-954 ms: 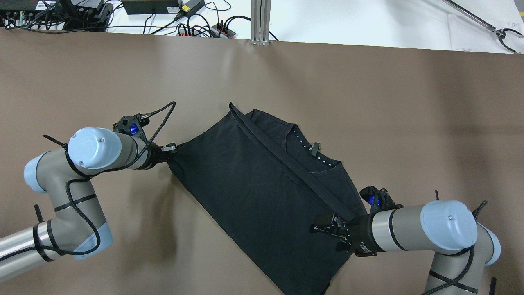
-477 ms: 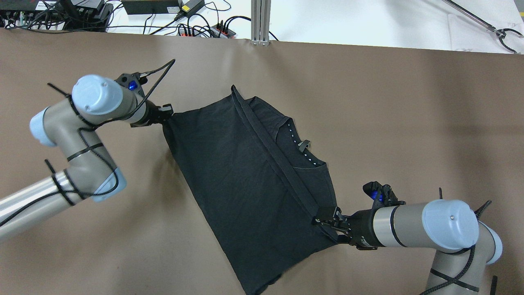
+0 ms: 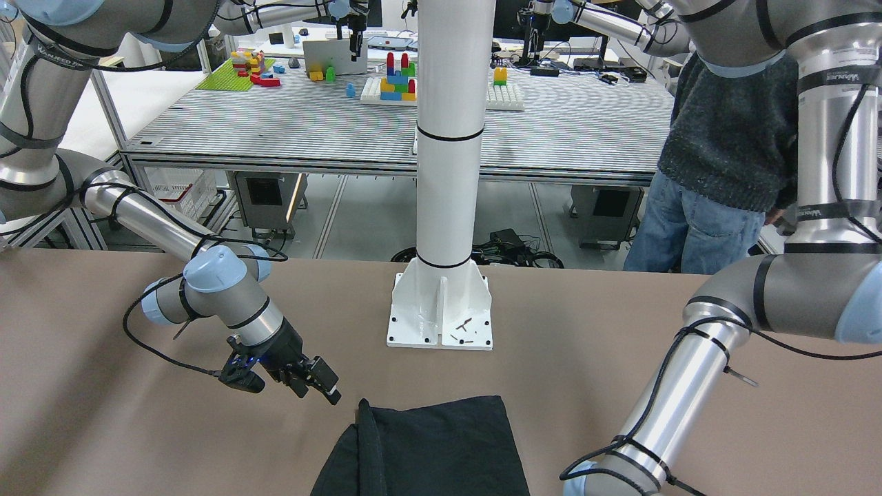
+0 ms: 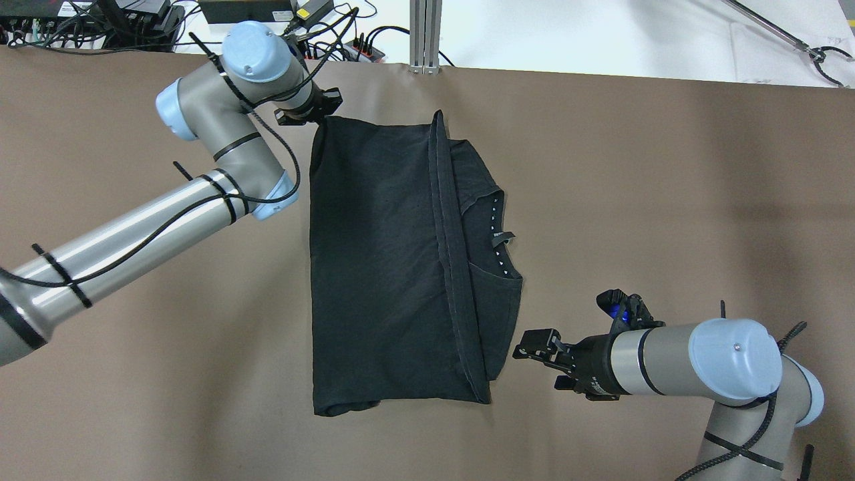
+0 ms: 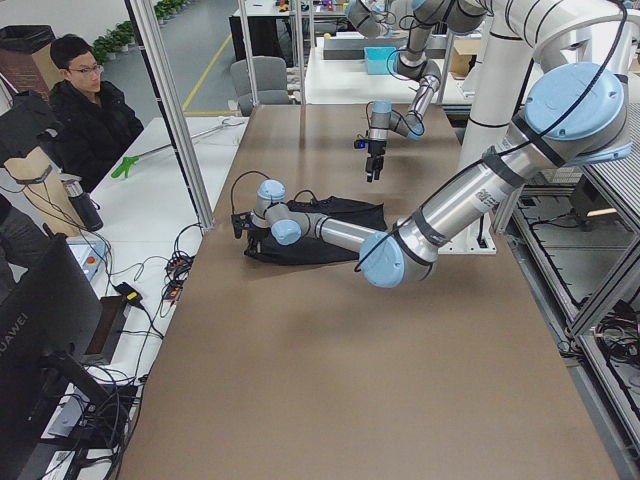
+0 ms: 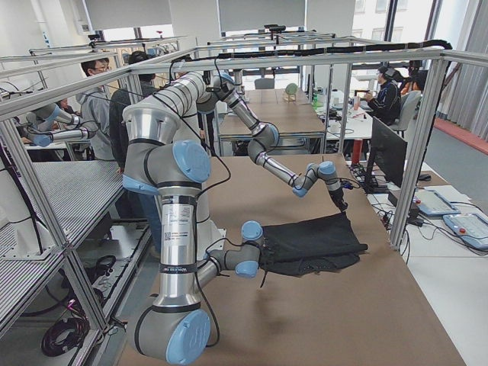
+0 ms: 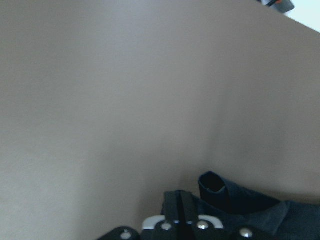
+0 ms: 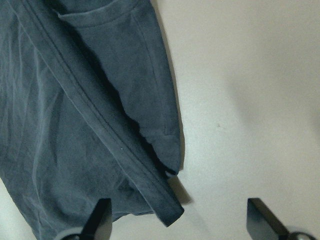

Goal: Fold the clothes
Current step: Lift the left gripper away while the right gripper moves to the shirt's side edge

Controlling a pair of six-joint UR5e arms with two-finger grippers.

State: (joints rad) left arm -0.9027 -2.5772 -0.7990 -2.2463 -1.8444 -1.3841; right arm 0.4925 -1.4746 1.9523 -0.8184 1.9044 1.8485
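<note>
The black clothes (image 4: 381,267) lie folded lengthwise on the brown table (image 4: 668,200), with a hem ridge down the middle and the collar showing on the right. My left gripper (image 4: 326,115) is shut on their far left corner near the table's back edge. The left wrist view shows its jaws pinched on the black fabric (image 7: 235,205). My right gripper (image 4: 524,349) is open just right of the near right corner, apart from the cloth. In the right wrist view its fingers (image 8: 100,220) stand wide apart over that corner (image 8: 167,207).
A white pillar base (image 3: 441,313) is bolted to the table on the robot's side. Cables and power strips (image 4: 334,47) lie beyond the far edge. A person (image 3: 723,158) stands behind the robot, and another person (image 5: 85,110) sits by the table's left end.
My left gripper has swung the held corner toward the far edge, straightening the cloth. My right gripper has stayed almost still and now sits open beside the near corner.
</note>
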